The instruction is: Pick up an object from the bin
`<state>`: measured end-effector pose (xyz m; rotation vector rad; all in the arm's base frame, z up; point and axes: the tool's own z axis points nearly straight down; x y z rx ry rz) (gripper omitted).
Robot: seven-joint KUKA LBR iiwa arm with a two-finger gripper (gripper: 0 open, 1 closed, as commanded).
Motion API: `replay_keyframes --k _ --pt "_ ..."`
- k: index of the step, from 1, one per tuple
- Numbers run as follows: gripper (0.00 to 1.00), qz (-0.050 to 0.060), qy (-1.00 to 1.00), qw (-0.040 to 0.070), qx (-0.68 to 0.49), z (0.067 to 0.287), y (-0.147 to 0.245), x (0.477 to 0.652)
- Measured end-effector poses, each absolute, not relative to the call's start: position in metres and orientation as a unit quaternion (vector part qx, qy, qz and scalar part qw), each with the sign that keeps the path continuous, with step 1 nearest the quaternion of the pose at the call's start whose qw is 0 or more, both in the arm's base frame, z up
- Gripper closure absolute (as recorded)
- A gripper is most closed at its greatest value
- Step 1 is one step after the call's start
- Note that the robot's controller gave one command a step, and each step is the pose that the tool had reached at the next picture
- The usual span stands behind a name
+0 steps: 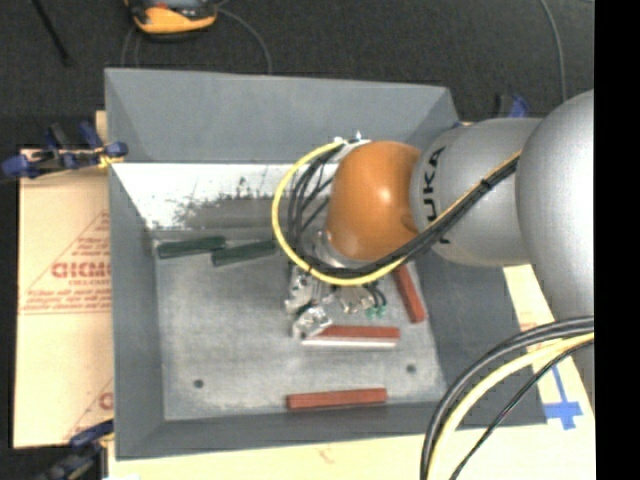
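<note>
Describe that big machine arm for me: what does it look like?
The arm is thick, rounded and silver-grey, with KUKA in black letters near its wrist. An orange dome-shaped cover caps the wrist. Yellow and black cables loop around it. The small pincer below is shiny metal.

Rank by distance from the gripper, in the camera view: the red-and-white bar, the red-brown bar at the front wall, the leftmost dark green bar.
1. Red-and-white bar, just beside the gripper.
2. Red-brown bar, by the front wall.
3. Leftmost dark green bar, far left.
</note>
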<state>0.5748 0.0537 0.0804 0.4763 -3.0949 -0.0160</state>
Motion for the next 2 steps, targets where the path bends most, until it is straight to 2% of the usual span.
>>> replay_keyframes --k 1,2 --pt "1.00 0.001 -0.990 -0.006 0.143 0.2584 0.0333 0.5642" --pt "1.00 0.000 -0.990 -0.002 0.142 0.2538 0.0337 0.5628"
